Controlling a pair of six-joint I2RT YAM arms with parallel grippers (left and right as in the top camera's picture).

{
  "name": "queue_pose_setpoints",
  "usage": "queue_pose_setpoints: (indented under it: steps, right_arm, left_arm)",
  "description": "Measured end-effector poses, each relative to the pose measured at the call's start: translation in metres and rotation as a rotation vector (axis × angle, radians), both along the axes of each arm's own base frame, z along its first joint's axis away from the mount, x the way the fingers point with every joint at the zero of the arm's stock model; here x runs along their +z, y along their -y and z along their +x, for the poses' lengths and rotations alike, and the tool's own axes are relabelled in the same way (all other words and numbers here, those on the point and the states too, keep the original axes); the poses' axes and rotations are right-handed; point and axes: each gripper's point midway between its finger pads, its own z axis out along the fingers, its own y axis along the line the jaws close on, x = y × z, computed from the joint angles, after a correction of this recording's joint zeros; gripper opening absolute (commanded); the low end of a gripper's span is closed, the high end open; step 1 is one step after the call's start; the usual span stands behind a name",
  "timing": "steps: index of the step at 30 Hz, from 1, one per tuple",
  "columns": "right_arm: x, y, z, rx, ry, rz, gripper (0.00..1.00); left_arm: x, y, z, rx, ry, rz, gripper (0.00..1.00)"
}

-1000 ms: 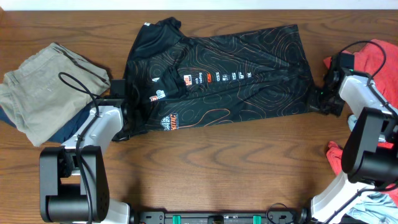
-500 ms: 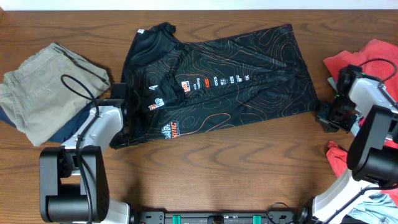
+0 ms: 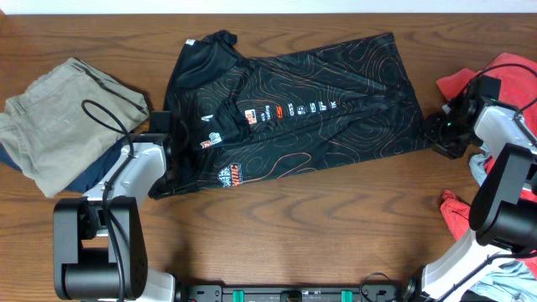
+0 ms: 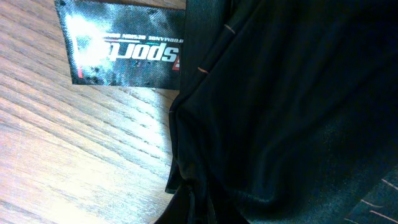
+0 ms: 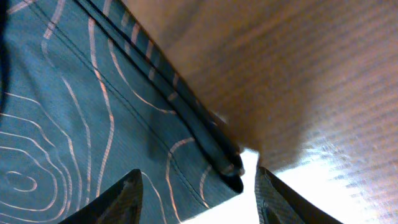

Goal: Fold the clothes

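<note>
Wooden table (image 3: 277,226) carries the black jersey (image 3: 294,109) spread at its centre, long axis left to right, collar leftward, hem rightward. Left gripper (image 3: 168,159) is clenched on its edge; right gripper (image 5: 199,193) stands parted around the hem corner, holding nothing. Best re-pinch that corner squarely, keeping the cloth taut.

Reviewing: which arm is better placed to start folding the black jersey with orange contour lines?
Left, probably. The left gripper is shut at the black jersey's collar-end edge, cloth bunching into it. The right gripper stands open, the hem corner lying loose between its jaws.
</note>
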Motion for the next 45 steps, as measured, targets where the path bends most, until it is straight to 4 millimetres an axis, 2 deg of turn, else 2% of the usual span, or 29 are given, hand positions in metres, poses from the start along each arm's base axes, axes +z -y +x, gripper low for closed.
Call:
queue_pose_setpoints:
  steps: [1, 6, 9, 14, 16, 20, 23, 25, 28, 33, 35, 36, 37, 38, 39, 40, 41, 42, 43, 45]
  right_arm:
    - [0.000, 0.000, 0.001, 0.002, 0.005, 0.003, 0.49]
    - [-0.001, 0.002, 0.001, 0.004, 0.006, -0.010, 0.25]
    - [-0.005, 0.005, -0.005, 0.001, -0.014, -0.033, 0.01]
    - [-0.010, 0.007, -0.014, -0.005, -0.048, -0.053, 0.01]
    - [-0.010, 0.005, -0.026, -0.010, -0.100, -0.055, 0.01]
    - [-0.009, 0.008, -0.078, -0.068, -0.323, -0.090, 0.01]
    - [-0.007, 0.020, -0.128, -0.150, -0.524, -0.168, 0.01]
    - [-0.005, 0.033, -0.148, -0.202, -0.595, -0.212, 0.01]
    - [0.001, 0.048, -0.158, -0.261, -0.620, -0.256, 0.01]
    - [0.022, 0.052, -0.152, -0.298, -0.544, -0.278, 0.01]
    - [0.030, 0.050, -0.148, -0.296, -0.503, -0.273, 0.06]
    - [0.034, 0.049, -0.145, -0.288, -0.480, -0.267, 0.15]
    - [0.037, 0.048, -0.143, -0.286, -0.463, -0.265, 0.27]
    - [0.041, 0.047, -0.141, -0.274, -0.447, -0.265, 0.45]
    - [0.043, 0.046, -0.140, -0.269, -0.434, -0.263, 0.55]
    - [0.046, 0.045, -0.138, -0.258, -0.422, -0.264, 0.59]
    - [0.049, 0.042, -0.136, -0.241, -0.405, -0.258, 0.61]
    - [0.051, 0.040, -0.135, -0.237, -0.394, -0.254, 0.60]
    - [0.054, 0.039, -0.133, -0.227, -0.378, -0.253, 0.60]
    - [0.061, 0.037, -0.129, -0.213, -0.339, -0.244, 0.57]
  left_arm:
    - [0.000, 0.000, 0.000, 0.000, 0.000, 0.000, 0.06]
    - [0.000, 0.000, 0.000, 0.000, 0.000, 0.000, 0.07]
    - [0.000, 0.000, 0.000, 0.000, 0.000, 0.000, 0.07]
    - [0.000, 0.000, -0.001, 0.000, -0.006, 0.000, 0.07]
    - [0.000, 0.000, -0.006, 0.000, -0.025, 0.000, 0.07]
    - [0.001, 0.000, -0.026, 0.001, -0.106, 0.001, 0.07]
    - [0.004, -0.001, -0.044, 0.006, -0.178, 0.004, 0.06]
    - [0.006, -0.001, -0.054, 0.013, -0.221, 0.008, 0.06]
    - [0.010, -0.001, -0.068, 0.034, -0.279, 0.012, 0.06]
    - [0.013, -0.001, -0.077, 0.053, -0.314, 0.014, 0.06]
    - [0.013, -0.001, -0.078, 0.053, -0.320, 0.013, 0.05]
    - [0.015, -0.001, -0.079, 0.054, -0.324, 0.013, 0.06]
    - [0.016, -0.001, -0.079, 0.053, -0.325, 0.014, 0.06]
    - [0.019, -0.001, -0.077, 0.054, -0.320, 0.014, 0.06]
    - [0.022, -0.001, -0.074, 0.054, -0.306, 0.014, 0.06]
    - [0.027, -0.001, -0.070, 0.056, -0.286, 0.015, 0.07]
    - [0.034, -0.001, -0.064, 0.056, -0.258, 0.014, 0.15]
    - [0.040, -0.001, -0.058, 0.052, -0.230, 0.013, 0.32]
    - [0.048, -0.001, -0.053, 0.051, -0.202, 0.013, 0.40]
    - [0.067, -0.001, -0.044, 0.064, -0.138, 0.012, 0.45]
